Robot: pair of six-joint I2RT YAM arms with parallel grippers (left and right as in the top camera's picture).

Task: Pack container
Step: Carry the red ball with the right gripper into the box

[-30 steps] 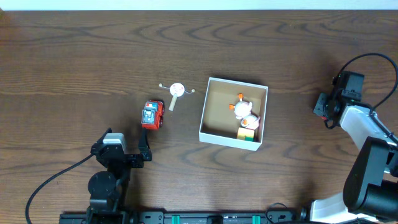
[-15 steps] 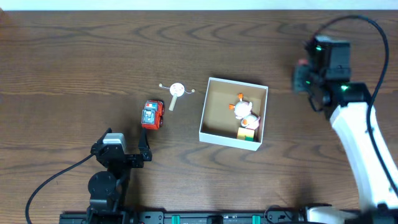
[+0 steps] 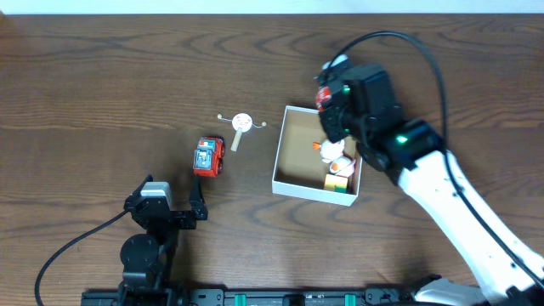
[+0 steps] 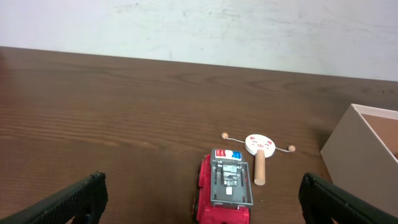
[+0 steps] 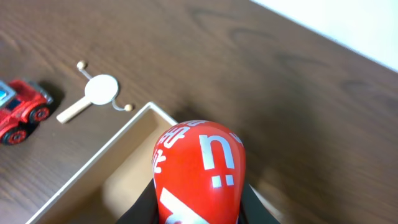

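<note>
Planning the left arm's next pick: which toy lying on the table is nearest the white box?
The white round-headed wooden rattle, just off the upper-left corner of the white cardboard box; the red toy truck sits farther left.

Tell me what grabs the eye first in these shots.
The right gripper clamps a red rounded object with white lettering, above the far rim of the container. Left of the container, a red toy car and a small wooden rattle lie on the dark table.
</note>
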